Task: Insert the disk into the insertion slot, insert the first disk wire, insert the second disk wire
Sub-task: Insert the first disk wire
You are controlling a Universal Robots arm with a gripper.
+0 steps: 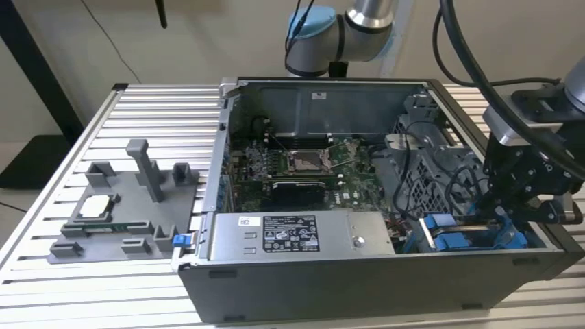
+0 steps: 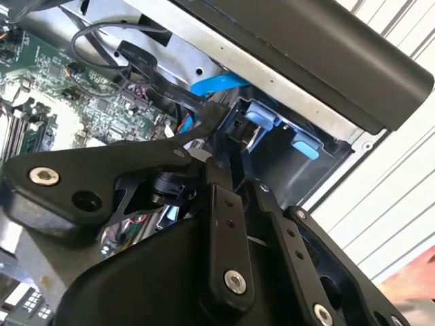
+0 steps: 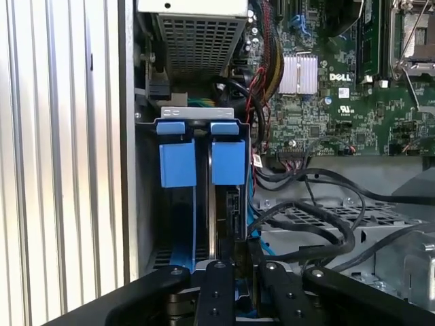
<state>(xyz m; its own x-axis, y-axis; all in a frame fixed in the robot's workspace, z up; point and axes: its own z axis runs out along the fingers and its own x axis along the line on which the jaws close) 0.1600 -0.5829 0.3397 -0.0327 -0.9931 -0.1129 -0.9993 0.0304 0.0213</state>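
Looking over a slatted aluminium table [image 1: 137, 116] that carries an open grey computer case [image 1: 366, 291], with the blue-capped joints of the robot arm [image 1: 366, 17] above the case's far wall. Holding, inside the case, a boxy steel power supply [image 1: 292, 236] with a black label along the front wall, a green motherboard [image 1: 302, 161] behind it, and a perforated metal cage [image 1: 429, 178] toward the exterior view's right. Lying on the table just beside the case, to the exterior view's left, a grey fixture [image 1: 128, 205] with upright posts and a small square part set in it. Lowered into the case's front corner on the exterior view's right, the black gripper [image 1: 501, 218], directly over the insertion slot [image 3: 144, 204], a grey metal bay with bright blue rails. The gripper is closed; cannot tell whether it touches anything. Standing on edge within that bay, the disk [image 3: 228, 204], dark and narrow when seen end-on in the first wrist view, clipped in a bright blue carrier ending in a blue tab [image 3: 228, 161]. Sitting just beside it, on the side of the case's outer wall, a second blue tab [image 3: 178, 161] above a blue rail and a dark gap. Crowding the bay's motherboard side, black cables [image 3: 306, 224] looping over the cage. Curving past the bay in the second wrist view, a thin blue data cable [image 2: 217, 85].
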